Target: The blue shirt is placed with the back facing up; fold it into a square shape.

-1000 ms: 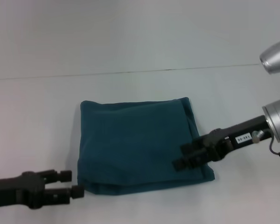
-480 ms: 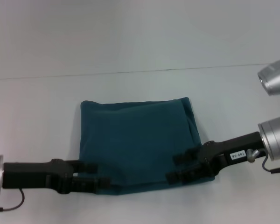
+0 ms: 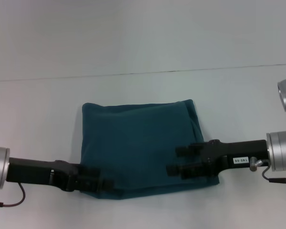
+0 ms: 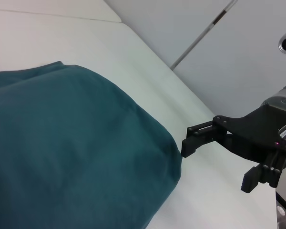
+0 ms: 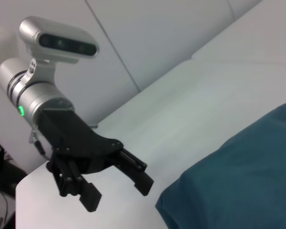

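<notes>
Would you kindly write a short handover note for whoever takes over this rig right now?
Left gripper: open, at the shirt's near left corner.
Right gripper: open, over the shirt's near right part.
Shirt: lies on the table as a rough rectangle, plain side up.
Done: folded nearly square.
Left: probably only a final tidy of the near edge, then withdraw both arms.

White tabletop (image 3: 47, 109) fills most of head view, plain matte surface, evenly lit, no hard shadows; thin dark seam (image 3: 133, 74) runs straight across it from side to side, slightly tilted; beyond seam, same pale surface (image 3: 143, 33) continues; in left wrist view, pale grey wall panels (image 4: 257, 43) behind table, split by dark diagonal joint (image 4: 214, 24)
</notes>
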